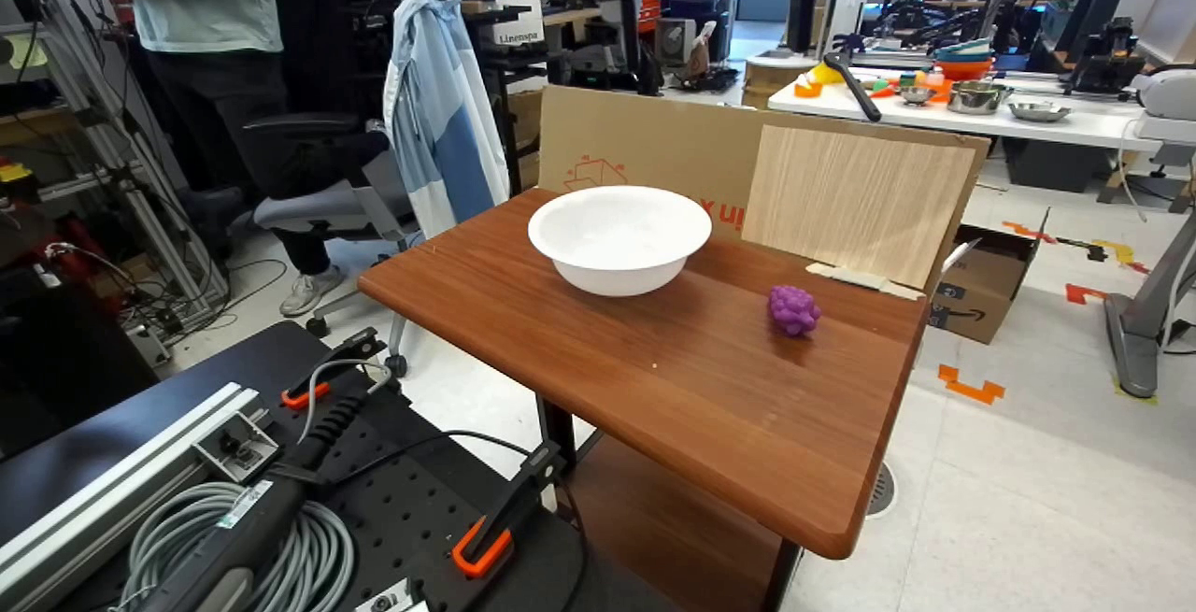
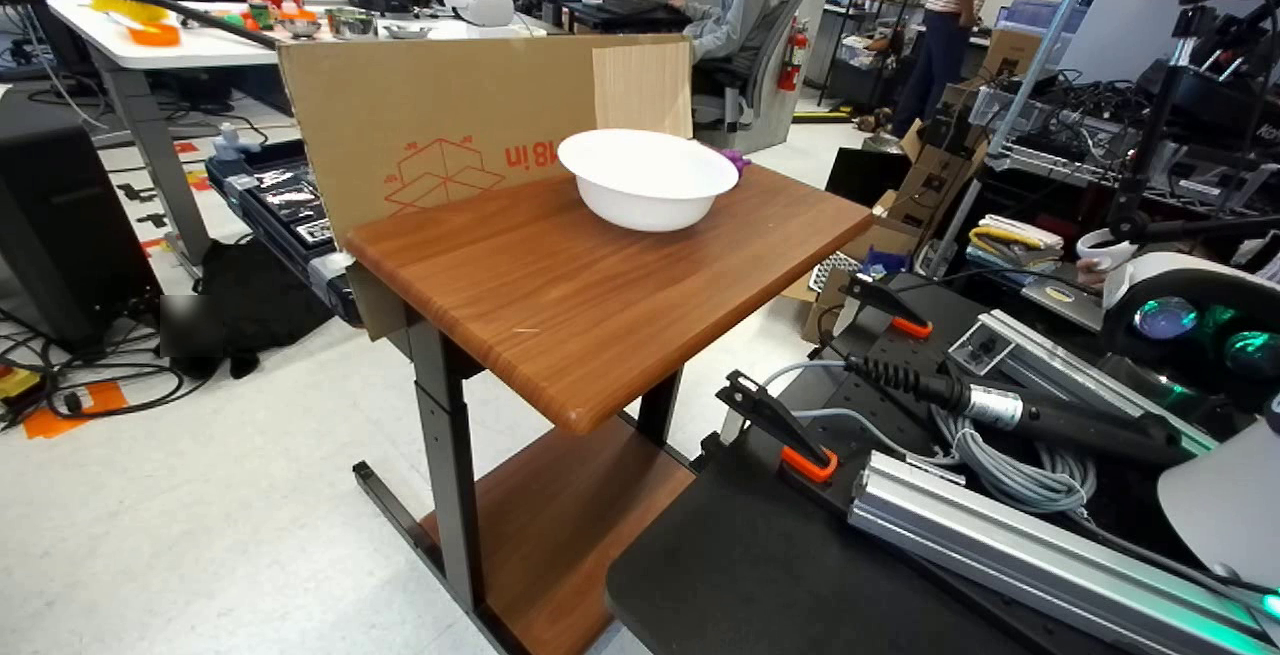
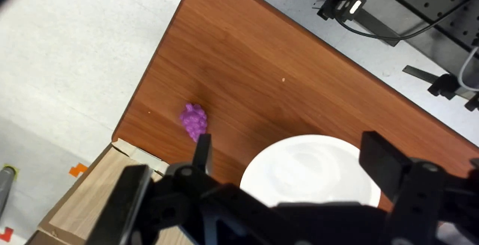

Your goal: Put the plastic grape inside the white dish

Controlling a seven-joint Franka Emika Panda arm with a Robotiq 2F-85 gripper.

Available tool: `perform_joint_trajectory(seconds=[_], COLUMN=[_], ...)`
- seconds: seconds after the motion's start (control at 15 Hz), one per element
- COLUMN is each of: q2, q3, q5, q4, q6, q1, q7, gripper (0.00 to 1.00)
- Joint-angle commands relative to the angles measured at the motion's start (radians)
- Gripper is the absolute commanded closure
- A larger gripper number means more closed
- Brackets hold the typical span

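While the gripper [image 3: 288, 153] hangs empty, fingers spread, the white dish [image 3: 308, 168] sits below their gap and the plastic grape [image 3: 194, 121] on the worktop [image 3: 262, 65] outside one finger [image 3: 203, 153]. Descending without shifting sideways could strike the dish's rim; an off-centre squeeze might roll the knobbly grape away. On that finger's side, cardboard [image 2: 440, 85] bears an upside-down "18 in"; farther from the gripper, a white package [image 1: 519, 25] reads "Linenspa".
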Motion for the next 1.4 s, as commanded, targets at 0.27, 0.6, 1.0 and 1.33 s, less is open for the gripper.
perform_joint_trajectory(seconds=[0.27, 0.6, 1.0, 1.33], q2=[0.31, 0.515, 0.721, 0.839], q3=[0.017, 0.068, 0.147, 0.173], q5=[0.287, 0.223, 0.12, 0.008], q4=[0.295, 0.455, 0.707, 0.841], q6=[-0.037, -0.002, -0.17, -0.26], q1=[-0.104, -0.133, -0.161, -0.168], q7=[0.056, 0.227, 0.206, 0.165], gripper=[0.0, 0.0, 0.0, 0.0])
